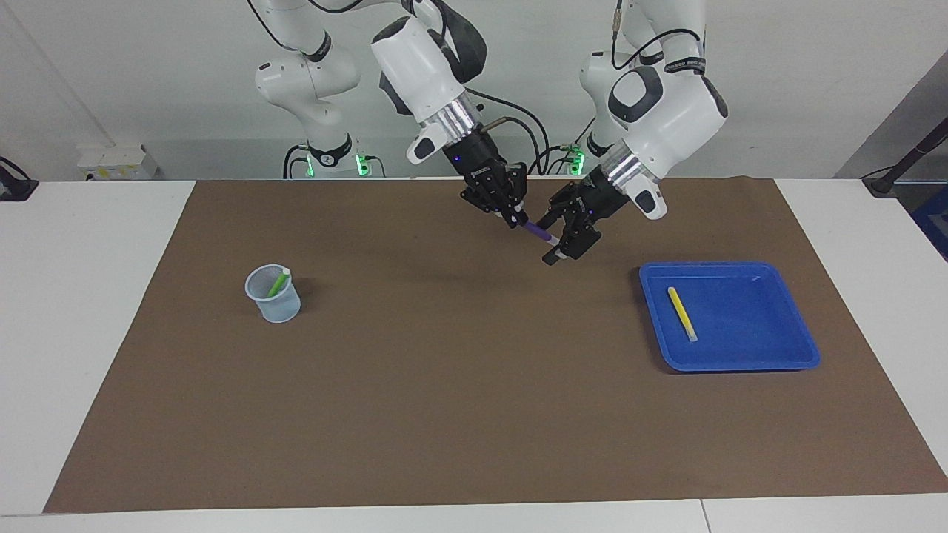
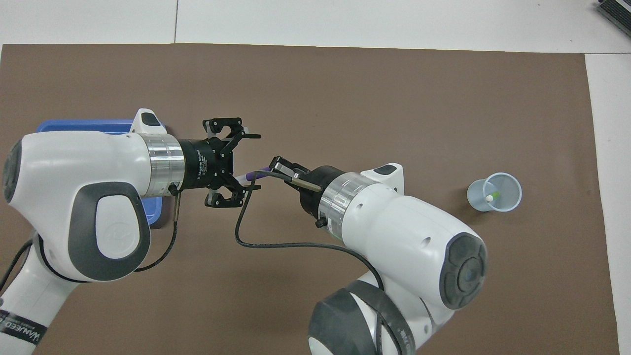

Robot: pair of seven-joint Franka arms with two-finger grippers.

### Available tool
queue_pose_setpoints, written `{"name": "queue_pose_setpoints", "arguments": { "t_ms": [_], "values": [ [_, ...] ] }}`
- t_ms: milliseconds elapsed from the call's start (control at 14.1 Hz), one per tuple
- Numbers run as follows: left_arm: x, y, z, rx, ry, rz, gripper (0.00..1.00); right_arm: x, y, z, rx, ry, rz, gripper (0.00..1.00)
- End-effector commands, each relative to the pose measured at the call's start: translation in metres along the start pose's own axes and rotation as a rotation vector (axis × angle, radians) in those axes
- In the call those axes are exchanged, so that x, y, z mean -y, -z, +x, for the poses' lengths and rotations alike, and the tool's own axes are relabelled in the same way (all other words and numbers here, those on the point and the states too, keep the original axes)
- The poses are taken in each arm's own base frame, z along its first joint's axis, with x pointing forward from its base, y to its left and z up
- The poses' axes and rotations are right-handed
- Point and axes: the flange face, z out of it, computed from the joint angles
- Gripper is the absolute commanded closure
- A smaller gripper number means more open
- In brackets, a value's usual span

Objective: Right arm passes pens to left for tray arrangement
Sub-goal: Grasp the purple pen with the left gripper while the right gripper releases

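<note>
My right gripper (image 1: 521,217) is shut on the purple pen (image 1: 539,232), which it holds up over the mat with the pale end pointing at the left arm. My left gripper (image 1: 552,240) is open, and its fingers straddle that pale end; I cannot tell whether they touch it. Seen from overhead, the purple pen (image 2: 256,173) pokes out of the right gripper (image 2: 276,167) into the left gripper (image 2: 254,161). The yellow pen (image 1: 681,313) lies in the blue tray (image 1: 740,364). The green pen (image 1: 278,282) stands in a cup. The left arm hides most of the tray (image 2: 84,125) from overhead.
A small pale blue plastic cup (image 1: 274,300) stands on the brown mat toward the right arm's end and also shows overhead as the cup (image 2: 494,192). A black cable (image 2: 241,231) loops from the right wrist. White table borders the mat.
</note>
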Motion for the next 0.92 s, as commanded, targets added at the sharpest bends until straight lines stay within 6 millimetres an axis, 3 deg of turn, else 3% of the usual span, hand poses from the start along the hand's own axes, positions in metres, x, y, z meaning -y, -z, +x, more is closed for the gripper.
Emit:
{"name": "queue_pose_setpoints", "arguments": {
  "t_ms": [0,142,567,851],
  "values": [
    [0.0118,0.0052,0.0,0.004,0.01,-0.013,0.26,-0.0046,0.0073,-0.0022,-0.007,-0.014,0.013,1.0],
    [0.011,0.0064,-0.0003,0.004,-0.006,-0.013,0.55,-0.0047,0.0072,-0.0023,-0.006,-0.014,0.011,1.0],
    [0.0143,0.0092,-0.0038,0.01,-0.052,0.009,0.97,-0.0063,0.0035,-0.0018,-0.002,-0.008,0.007,1.0],
    [0.0167,0.0116,-0.0044,0.015,-0.056,0.026,1.0,-0.0063,0.0035,-0.0018,-0.002,-0.01,0.007,1.0]
  ]
}}
